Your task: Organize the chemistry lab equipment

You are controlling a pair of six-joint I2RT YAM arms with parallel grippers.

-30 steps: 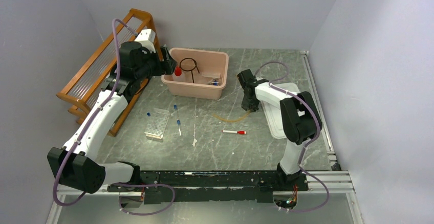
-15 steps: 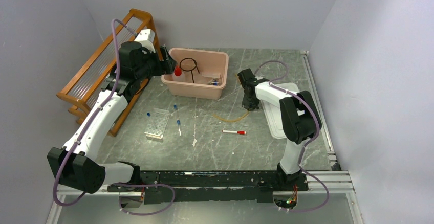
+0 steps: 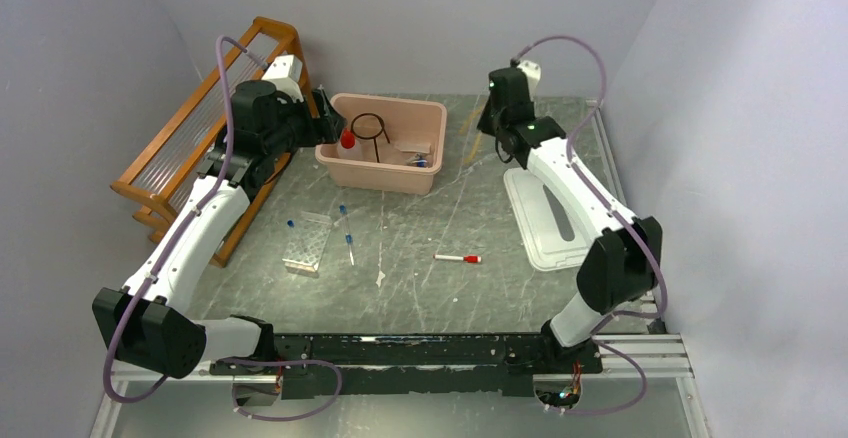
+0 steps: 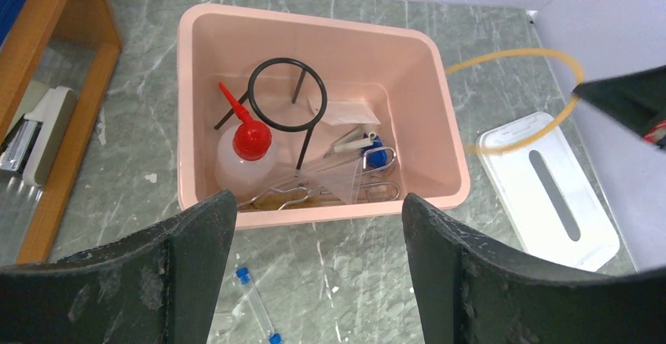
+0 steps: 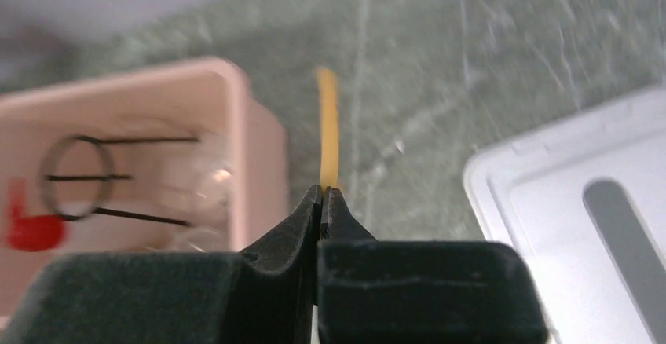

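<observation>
My right gripper point(image 3: 487, 126) is shut on the amber tubing point(image 5: 328, 124) and holds it in the air just right of the pink bin point(image 3: 434, 116). The tubing hangs in a loop point(image 4: 518, 53) beside the bin's right wall. The bin holds the black wire ring point(image 4: 287, 93), the clear red-capped squeeze bottle point(image 4: 247, 144), metal tongs and a blue-based piece point(image 4: 379, 155). My left gripper point(image 4: 318, 201) is open and empty above the bin's left near edge. The clear tube rack point(image 3: 308, 243) and blue-capped tubes point(image 3: 347, 238) lie on the table in front.
A wooden slatted rack point(image 3: 200, 128) stands along the left wall behind my left arm. A white lid point(image 3: 545, 218) lies flat at the right. A red-capped marker point(image 3: 457, 258) and a small white triangle point(image 3: 380, 278) lie mid-table.
My right gripper has lifted from the table and swung back and up to the bin's right side, carrying the amber tubing off the table. My left arm has barely moved.
</observation>
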